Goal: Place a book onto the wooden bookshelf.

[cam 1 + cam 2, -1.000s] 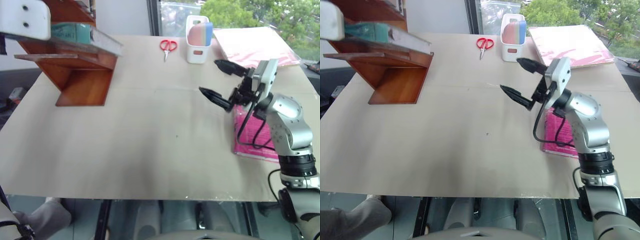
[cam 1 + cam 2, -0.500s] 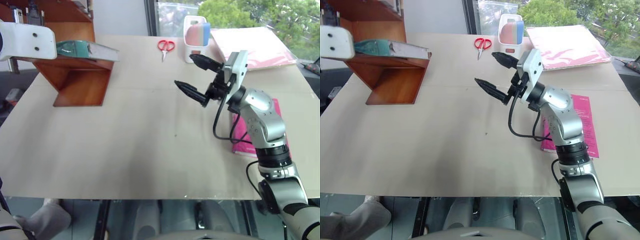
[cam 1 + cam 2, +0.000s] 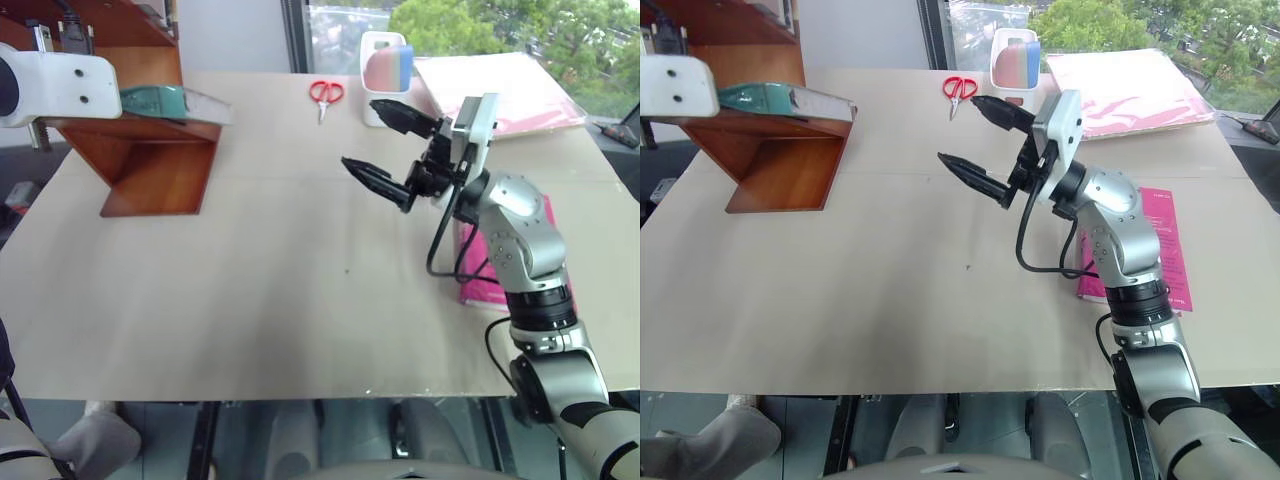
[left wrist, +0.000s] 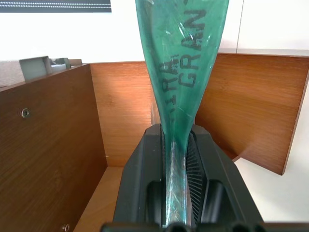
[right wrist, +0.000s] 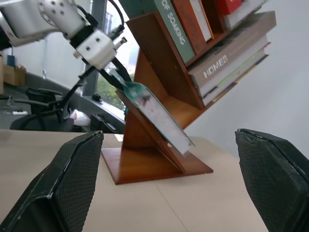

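The teal-green book [image 3: 152, 100] lies on a slanted board of the reddish-brown wooden bookshelf [image 3: 155, 165] at the table's far left corner. My left gripper [image 4: 177, 137] is shut on the book's glossy cover [image 4: 181, 63], with wooden shelf walls on both sides. The right wrist view shows the book [image 5: 153, 116] leaning along the slanted board with the left gripper [image 5: 120, 79] at its upper end. My right gripper [image 3: 360, 133] hovers over the middle of the table, wide open and empty, pointing toward the shelf.
Red scissors [image 3: 323, 93] and a white holder [image 3: 385, 68] stand at the table's far edge. A large pink folder [image 3: 505, 90] lies at the far right. A magenta book [image 3: 495, 275] lies under my right arm. Other books [image 5: 227, 53] fill the upper shelf.
The whole view has shifted. My left gripper has sunk a little, and the book rests lower on the shelf board. The right gripper has drifted slightly left, still open.
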Robot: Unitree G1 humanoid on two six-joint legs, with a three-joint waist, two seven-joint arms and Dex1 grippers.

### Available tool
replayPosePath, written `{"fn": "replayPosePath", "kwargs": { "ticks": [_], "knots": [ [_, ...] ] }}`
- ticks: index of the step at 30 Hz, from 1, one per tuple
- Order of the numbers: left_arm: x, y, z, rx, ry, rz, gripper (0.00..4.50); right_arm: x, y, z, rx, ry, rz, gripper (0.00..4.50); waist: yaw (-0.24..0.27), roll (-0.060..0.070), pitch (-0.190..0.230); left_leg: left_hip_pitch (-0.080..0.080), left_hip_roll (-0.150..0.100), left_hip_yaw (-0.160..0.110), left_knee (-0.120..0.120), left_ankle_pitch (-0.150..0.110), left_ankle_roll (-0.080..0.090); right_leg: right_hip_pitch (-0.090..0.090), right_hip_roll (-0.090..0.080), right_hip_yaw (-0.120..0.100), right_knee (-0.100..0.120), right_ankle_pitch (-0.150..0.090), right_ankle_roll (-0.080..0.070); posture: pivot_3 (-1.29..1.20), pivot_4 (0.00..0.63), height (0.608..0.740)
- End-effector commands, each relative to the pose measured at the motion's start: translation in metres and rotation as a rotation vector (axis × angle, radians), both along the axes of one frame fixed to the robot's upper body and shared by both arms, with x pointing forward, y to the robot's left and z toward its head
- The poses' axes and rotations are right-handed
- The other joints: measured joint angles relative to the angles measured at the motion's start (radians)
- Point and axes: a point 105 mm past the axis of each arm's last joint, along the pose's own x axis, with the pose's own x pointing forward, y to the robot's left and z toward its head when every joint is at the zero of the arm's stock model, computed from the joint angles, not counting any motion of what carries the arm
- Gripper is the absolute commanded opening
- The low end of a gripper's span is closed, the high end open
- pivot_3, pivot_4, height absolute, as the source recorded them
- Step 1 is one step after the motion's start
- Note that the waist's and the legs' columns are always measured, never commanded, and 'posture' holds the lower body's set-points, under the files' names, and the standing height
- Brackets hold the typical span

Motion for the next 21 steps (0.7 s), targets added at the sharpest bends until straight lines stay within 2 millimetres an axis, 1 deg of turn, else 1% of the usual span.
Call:
{"fn": "replayPosePath", "kwargs": {
  "ticks": [1, 2, 4, 5, 6, 7, 10, 11, 12, 13, 14, 16, 17, 18, 20, 21],
  "knots": [
    [-0.006, 0.011, 0.014, -0.032, -0.056, 0.044, 2.30, -0.007, -0.002, 0.018, 0.034, -0.066, 0.016, 4.50, 0.001, 0.000, 0.000, 0.000, 0.000, 0.000, 0.000, 0.000, 0.000, 0.000, 0.000, 0.000, 0.000, 0.000, 0.000, 0.00, 0.150, 0.740],
    [-0.007, 0.010, 0.016, -0.043, -0.064, 0.035, 2.76, -0.007, -0.002, 0.018, 0.034, -0.066, 0.018, 4.50, 0.002, 0.000, 0.000, 0.000, 0.000, 0.000, 0.000, 0.000, 0.000, 0.000, 0.000, 0.000, 0.000, 0.000, 0.000, 0.00, 0.150, 0.740],
    [-0.012, 0.012, 0.021, -0.063, -0.096, 0.033, 3.81, -0.007, -0.002, 0.018, 0.030, -0.066, 0.019, 4.50, 0.004, 0.000, 0.000, -0.001, 0.000, 0.001, 0.000, 0.000, 0.000, 0.000, 0.000, 0.000, -0.002, 0.000, 0.000, 0.00, 0.150, 0.740],
    [-0.016, 0.011, 0.023, -0.070, -0.110, 0.019, 4.15, -0.007, -0.002, 0.018, 0.028, -0.063, 0.022, 4.50, 0.004, 0.000, 0.000, -0.001, 0.000, 0.001, 0.000, 0.000, 0.000, 0.000, 0.000, 0.000, -0.002, 0.000, 0.000, 0.00, 0.150, 0.740],
    [-0.019, 0.009, 0.025, -0.080, -0.123, 0.000, 4.36, -0.006, -0.003, 0.018, 0.025, -0.060, 0.024, 4.50, 0.004, 0.000, 0.000, -0.001, 0.000, 0.001, 0.000, 0.000, 0.000, 0.000, 0.000, 0.000, -0.002, 0.000, 0.000, 0.00, 0.150, 0.740],
    [-0.023, 0.005, 0.028, -0.097, -0.146, -0.026, 4.36, -0.006, -0.005, 0.017, 0.017, -0.057, 0.023, 4.50, 0.004, 0.000, 0.000, -0.001, 0.000, 0.001, 0.000, 0.000, 0.000, 0.000, 0.000, 0.001, -0.002, 0.000, 0.000, 0.00, 0.150, 0.740],
    [-0.038, -0.025, 0.036, -0.219, -0.196, -0.192, 4.36, -0.003, -0.012, 0.013, -0.011, -0.042, 0.015, 4.50, 0.006, -0.001, 0.000, -0.001, 0.000, 0.002, -0.001, 0.000, 0.000, -0.001, 0.000, 0.001, -0.002, 0.000, 0.000, 0.00, 0.150, 0.740],
    [-0.046, -0.039, 0.040, -0.296, -0.210, -0.254, 4.36, -0.002, -0.014, 0.011, -0.024, -0.033, 0.006, 4.50, 0.006, -0.001, 0.000, -0.001, 0.001, 0.001, -0.001, 0.000, 0.000, -0.001, 0.000, 0.001, -0.002, 0.000, 0.000, 0.00, 0.150, 0.740],
    [-0.052, -0.049, 0.042, -0.347, -0.216, -0.291, 4.36, -0.001, -0.017, 0.010, -0.032, -0.027, 0.000, 4.50, 0.006, -0.001, 0.000, -0.001, 0.001, 0.001, 0.000, 0.000, 0.000, 0.000, 0.000, 0.000, -0.002, 0.000, 0.000, 0.00, 0.150, 0.740],
    [-0.060, -0.064, 0.046, -0.407, -0.231, -0.358, 4.36, -0.001, -0.020, 0.008, -0.045, -0.018, -0.008, 4.50, 0.006, -0.001, 0.000, -0.001, 0.001, 0.001, 0.000, 0.000, 0.000, 0.000, 0.000, 0.001, -0.002, 0.000, 0.000, 0.00, 0.150, 0.740],
    [-0.069, -0.080, 0.049, -0.513, -0.225, -0.423, 4.36, -0.001, -0.024, 0.005, -0.058, -0.005, -0.016, 4.50, 0.007, -0.001, 0.000, -0.001, 0.000, 0.001, 0.000, 0.000, 0.000, 0.000, 0.000, 0.001, -0.002, 0.000, 0.000, 0.00, 0.150, 0.740],
    [-0.088, -0.124, 0.042, -0.762, -0.129, -0.584, 4.36, -0.003, -0.032, -0.007, -0.112, 0.029, -0.051, 4.50, 0.010, -0.001, 0.000, -0.001, 0.000, 0.001, 0.001, 0.000, 0.000, 0.001, 0.000, 0.000, -0.002, 0.000, 0.000, 0.00, 0.150, 0.740],
    [-0.091, -0.140, 0.034, -0.851, -0.092, -0.627, 4.36, -0.004, -0.034, -0.012, -0.132, 0.047, -0.064, 4.50, 0.012, -0.002, 0.000, -0.001, 0.000, 0.000, 0.001, 0.000, 0.000, 0.002, -0.001, 0.000, -0.002, 0.000, 0.000, 0.00, 0.150, 0.740],
    [-0.092, -0.155, 0.022, -0.936, -0.046, -0.658, 4.36, -0.005, -0.036, -0.018, -0.148, 0.071, -0.078, 4.50, 0.012, -0.001, 0.000, -0.001, 0.000, -0.001, 0.002, 0.000, 0.000, 0.002, -0.001, 0.000, -0.002, 0.000, 0.000, 0.00, 0.150, 0.740],
    [-0.089, -0.178, 0.003, -1.097, 0.011, -0.705, 4.36, -0.005, -0.035, -0.030, -0.174, 0.114, -0.119, 4.50, 0.009, 0.001, -0.001, 0.001, 0.000, -0.001, 0.002, 0.000, 0.000, 0.003, 0.000, 0.001, 0.000, 0.000, 0.000, 0.00, 0.150, 0.740],
    [-0.083, -0.187, -0.009, -1.201, 0.027, -0.704, 4.36, -0.003, -0.033, -0.038, -0.199, 0.131, -0.160, 4.50, 0.008, 0.001, -0.001, 0.002, 0.000, -0.001, 0.002, 0.000, 0.000, 0.003, 0.000, 0.001, 0.001, 0.000, 0.000, 0.00, 0.150, 0.740]
  ]
}}
